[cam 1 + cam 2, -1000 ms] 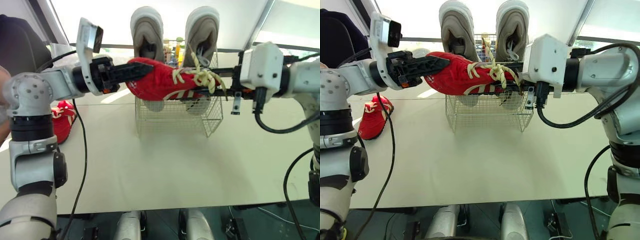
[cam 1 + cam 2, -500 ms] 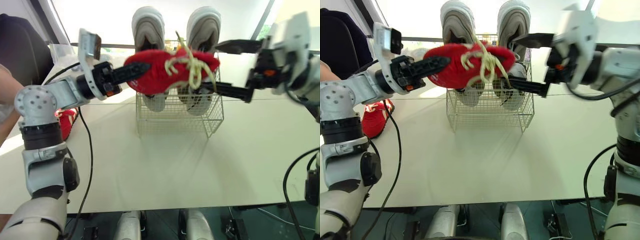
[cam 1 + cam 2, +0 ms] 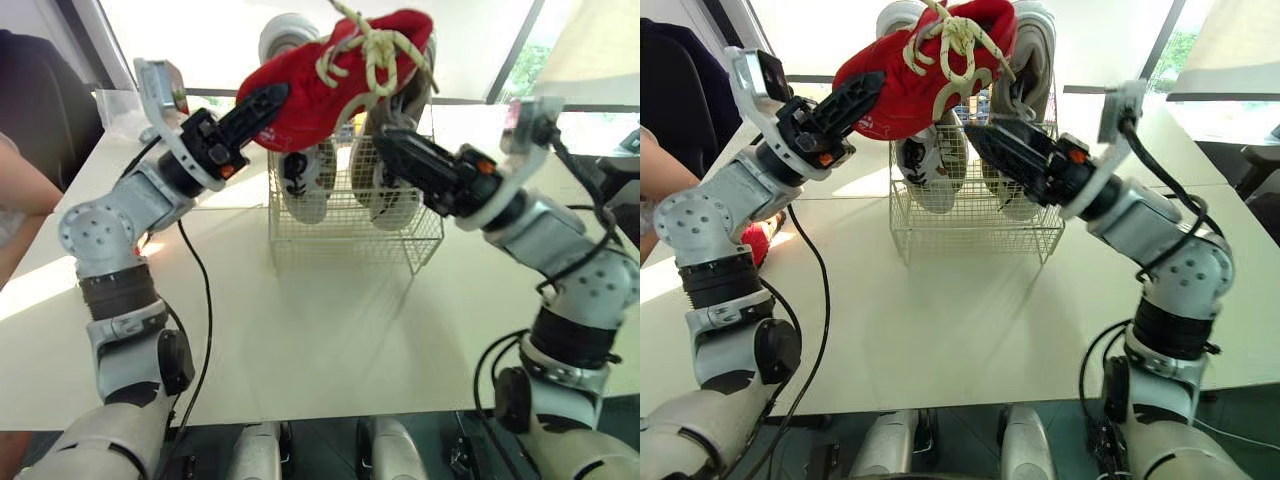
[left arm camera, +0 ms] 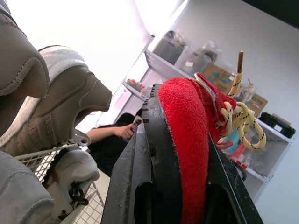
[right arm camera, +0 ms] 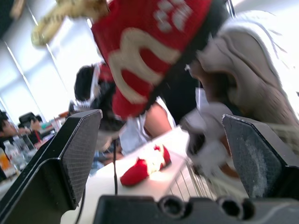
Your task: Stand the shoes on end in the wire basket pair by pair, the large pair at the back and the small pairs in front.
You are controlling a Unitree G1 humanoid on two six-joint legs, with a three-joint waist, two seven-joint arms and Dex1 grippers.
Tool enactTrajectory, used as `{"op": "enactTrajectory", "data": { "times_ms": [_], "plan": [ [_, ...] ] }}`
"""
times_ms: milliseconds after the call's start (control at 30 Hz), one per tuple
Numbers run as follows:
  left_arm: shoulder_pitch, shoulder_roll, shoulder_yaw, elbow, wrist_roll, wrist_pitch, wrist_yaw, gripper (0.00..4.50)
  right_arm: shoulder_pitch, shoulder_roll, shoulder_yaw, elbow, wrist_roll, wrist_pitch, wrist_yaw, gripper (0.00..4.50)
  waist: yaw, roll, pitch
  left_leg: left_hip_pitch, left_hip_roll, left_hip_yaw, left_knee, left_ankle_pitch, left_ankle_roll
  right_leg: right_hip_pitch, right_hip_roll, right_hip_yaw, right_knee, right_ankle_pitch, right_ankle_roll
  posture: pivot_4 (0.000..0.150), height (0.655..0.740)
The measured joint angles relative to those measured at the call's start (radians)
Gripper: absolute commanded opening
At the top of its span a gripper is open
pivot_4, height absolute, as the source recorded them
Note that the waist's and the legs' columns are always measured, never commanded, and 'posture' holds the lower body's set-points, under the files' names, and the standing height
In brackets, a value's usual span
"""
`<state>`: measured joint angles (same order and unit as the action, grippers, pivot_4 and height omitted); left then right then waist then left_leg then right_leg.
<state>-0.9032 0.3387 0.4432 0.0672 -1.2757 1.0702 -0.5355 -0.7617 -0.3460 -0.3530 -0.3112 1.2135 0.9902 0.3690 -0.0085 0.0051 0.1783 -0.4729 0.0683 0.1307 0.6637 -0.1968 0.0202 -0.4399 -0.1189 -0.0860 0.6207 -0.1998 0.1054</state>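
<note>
My left gripper (image 3: 262,102) is shut on the toe of a red shoe (image 3: 345,65) with cream laces, held tilted above the wire basket (image 3: 350,240). In the left wrist view the red shoe (image 4: 187,135) is pinched between the black fingers. Two large grey shoes (image 3: 300,180) stand on end in the back of the basket. My right gripper (image 3: 400,158) is open just below the red shoe, in front of the grey shoes, with nothing between its fingers. A second red shoe (image 5: 142,168) lies on the table at the left.
A person's arm (image 3: 15,190) is at the left edge of the white table (image 3: 330,330). The front half of the basket holds a small white shoe at the left. Shelves with boxes (image 4: 187,60) stand behind.
My right gripper has let go of the red shoe, opened, and is now below it. My left gripper has lifted the shoe higher, heel up, over the basket.
</note>
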Motion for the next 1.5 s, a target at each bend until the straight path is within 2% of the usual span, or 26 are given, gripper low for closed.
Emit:
{"op": "enactTrajectory", "data": {
  "times_ms": [167, 400, 500, 567, 667, 733, 867, 967, 1000, 1100, 1300, 1367, 1500],
  "plan": [
    [0.014, -0.018, -0.033, -0.018, 0.036, -0.077, -0.004, 0.27, -0.067, 0.075, 0.028, 0.049, 0.006, -0.076, -0.097, 4.44, 0.001, 0.000, 0.000, 0.000, 0.000, 0.000, 0.000, 0.000, 0.000, 0.000, 0.000, 0.000, -0.001, 0.000, 0.000, 0.150, 0.7400],
    [0.033, -0.036, -0.067, -0.034, 0.066, -0.138, -0.007, 0.27, -0.111, 0.105, 0.077, 0.117, -0.025, -0.133, -0.116, 4.44, -0.004, 0.000, 0.000, 0.000, 0.000, 0.000, 0.000, 0.000, 0.000, 0.000, 0.000, 0.000, -0.001, 0.000, 0.000, 0.150, 0.7400],
    [0.036, -0.038, -0.068, -0.041, 0.066, -0.147, -0.005, 0.27, -0.117, 0.108, 0.090, 0.125, -0.037, -0.152, -0.114, 3.58, -0.003, 0.000, 0.000, 0.000, 0.000, 0.000, 0.000, 0.000, 0.000, 0.000, 0.000, 0.000, -0.001, 0.000, 0.000, 0.150, 0.7400],
    [0.040, -0.039, -0.069, -0.043, 0.066, -0.151, -0.003, 0.27, -0.117, 0.108, 0.096, 0.134, -0.048, -0.162, -0.112, 2.76, -0.003, 0.000, 0.000, 0.000, 0.000, 0.000, 0.000, 0.000, 0.000, 0.000, 0.000, 0.000, -0.001, 0.000, 0.000, 0.150, 0.7400],
    [0.047, -0.047, -0.073, -0.051, 0.066, -0.160, 0.007, 0.27, -0.117, 0.108, 0.099, 0.143, -0.057, -0.168, -0.112, 1.23, -0.004, 0.000, 0.000, -0.001, 0.000, 0.000, 0.000, 0.000, 0.000, 0.000, 0.000, 0.000, -0.001, 0.000, 0.000, 0.150, 0.7400],
    [0.048, -0.045, -0.075, -0.056, 0.065, -0.159, 0.016, 0.27, -0.118, 0.107, 0.099, 0.143, -0.057, -0.169, -0.112, 0.59, -0.005, 0.000, 0.000, -0.001, 0.000, 0.000, -0.001, 0.000, 0.000, 0.000, 0.000, 0.000, -0.001, 0.000, 0.000, 0.150, 0.7400],
    [0.067, 0.011, -0.099, -0.075, 0.066, -0.114, 0.006, 2.22, -0.118, 0.074, 0.113, 0.142, -0.059, -0.151, -0.103, 0.54, -0.005, 0.000, 0.000, -0.001, 0.000, 0.000, -0.001, 0.000, 0.000, 0.000, 0.000, 0.000, -0.001, 0.000, 0.000, 0.150, 0.7400],
    [0.083, 0.039, -0.145, -0.091, 0.064, -0.067, -0.025, 3.75, -0.138, -0.009, 0.149, 0.142, -0.075, -0.118, -0.050, 0.54, -0.001, 0.000, 0.000, -0.001, 0.000, 0.000, -0.001, 0.000, 0.000, 0.000, 0.000, 0.000, -0.002, 0.000, 0.000, 0.150, 0.7400],
    [0.083, 0.057, -0.155, -0.093, 0.064, -0.055, -0.039, 4.40, -0.142, -0.066, 0.169, 0.137, -0.087, -0.102, -0.005, 0.54, -0.001, 0.000, 0.000, -0.002, 0.000, 0.000, -0.001, 0.000, 0.000, -0.001, 0.000, 0.000, -0.003, 0.000, -0.001, 0.150, 0.7400],
    [0.090, 0.161, -0.151, -0.108, 0.065, -0.035, -0.108, 4.46, -0.131, -0.276, 0.204, 0.130, -0.152, -0.077, 0.172, 0.54, -0.004, 0.000, 0.000, -0.002, 0.000, 0.000, -0.002, -0.001, 0.000, -0.002, 0.000, 0.000, -0.005, -0.002, -0.004, 0.150, 0.7400],
    [0.138, 0.302, -0.153, -0.103, 0.089, -0.025, -0.230, 4.46, -0.096, -0.539, 0.315, 0.203, -0.379, -0.197, 0.520, 0.54, -0.005, 0.000, 0.000, -0.002, 0.000, 0.001, -0.003, -0.001, 0.000, -0.003, 0.000, 0.000, -0.005, -0.002, -0.004, 0.150, 0.7400],
    [0.139, 0.330, -0.146, -0.095, 0.100, -0.029, -0.248, 4.46, -0.095, -0.589, 0.354, 0.272, -0.477, -0.284, 0.642, 0.54, -0.004, 0.000, 0.000, -0.002, 0.000, 0.001, -0.003, -0.001, 0.000, -0.002, 0.000, 0.000, -0.006, -0.002, -0.004, 0.150, 0.7400],
    [0.143, 0.320, -0.145, -0.096, 0.109, -0.036, -0.250, 4.46, -0.102, -0.588, 0.399, 0.345, -0.601, -0.450, 0.769, 0.54, -0.004, 0.000, 0.000, -0.002, 0.000, 0.001, -0.003, -0.001, 0.000, -0.002, 0.000, 0.000, -0.007, -0.002, -0.004, 0.150, 0.7400]
  ]
}}
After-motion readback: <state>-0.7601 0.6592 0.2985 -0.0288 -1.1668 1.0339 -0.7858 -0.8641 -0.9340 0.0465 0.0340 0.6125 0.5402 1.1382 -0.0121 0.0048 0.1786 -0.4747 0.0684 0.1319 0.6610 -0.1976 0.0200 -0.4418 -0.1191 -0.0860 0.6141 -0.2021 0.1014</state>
